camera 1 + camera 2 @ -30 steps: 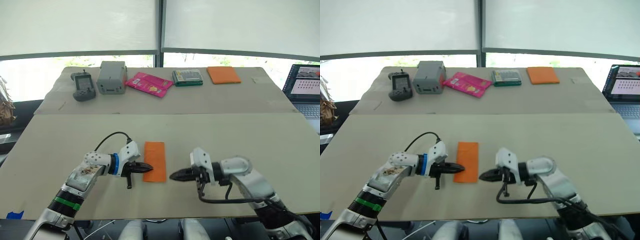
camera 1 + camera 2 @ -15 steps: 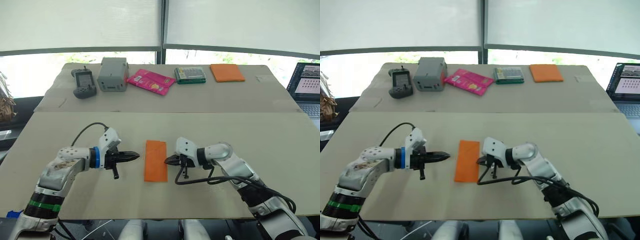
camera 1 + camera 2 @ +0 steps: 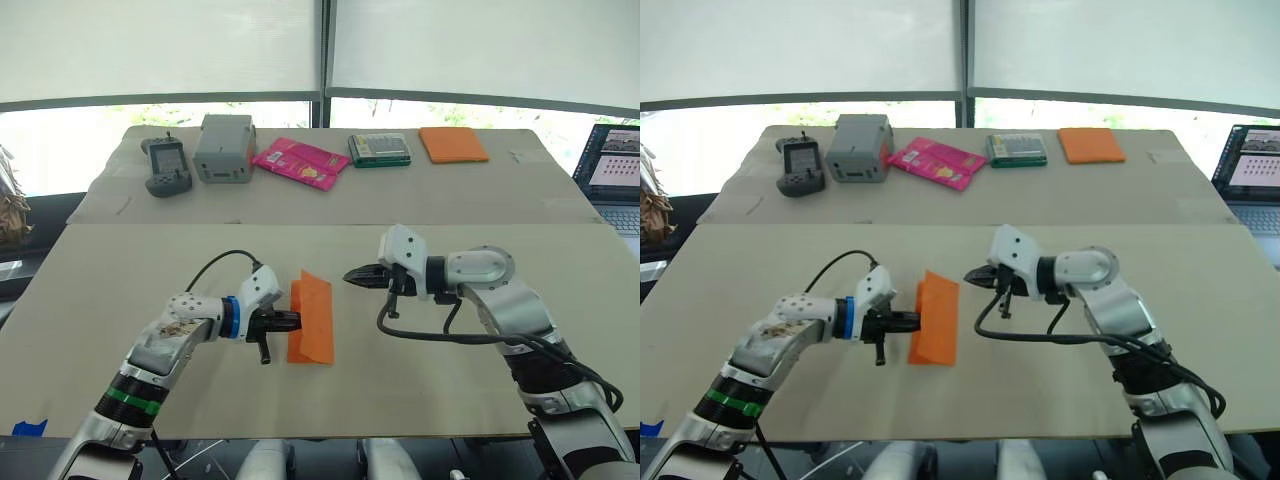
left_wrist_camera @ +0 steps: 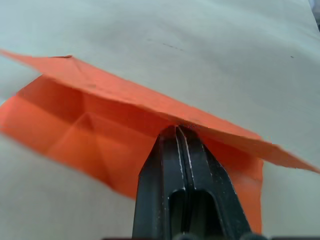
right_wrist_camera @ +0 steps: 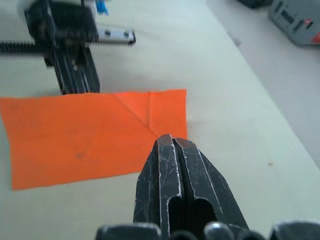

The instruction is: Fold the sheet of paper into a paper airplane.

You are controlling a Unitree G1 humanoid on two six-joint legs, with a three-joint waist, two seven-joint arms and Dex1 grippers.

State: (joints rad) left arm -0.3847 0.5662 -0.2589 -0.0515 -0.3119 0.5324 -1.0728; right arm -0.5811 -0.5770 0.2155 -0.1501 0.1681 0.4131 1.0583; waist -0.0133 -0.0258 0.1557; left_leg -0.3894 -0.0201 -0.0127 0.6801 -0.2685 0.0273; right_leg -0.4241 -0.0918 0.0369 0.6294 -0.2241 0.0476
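In the last half second the left pincer (image 3: 292,320) slid back in, closed, under the paper's (image 3: 312,318) left edge and tipped up its top flap, while the right pincer (image 3: 350,276), closed and empty, rose and drew off toward the table's far side, so I'd say another fold is starting mid-surface (image 3: 450,400).

sheet of paper (image 3: 312,318): thin, bright orange, folded into narrow creased strip
pose: top flap lifting along left edge
location: lying on near tabletop, centre

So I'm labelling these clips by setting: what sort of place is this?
Probably a lab or office test bench: a long work table by shaded windows, an open laptop at its edge, a handheld controller and grey box.
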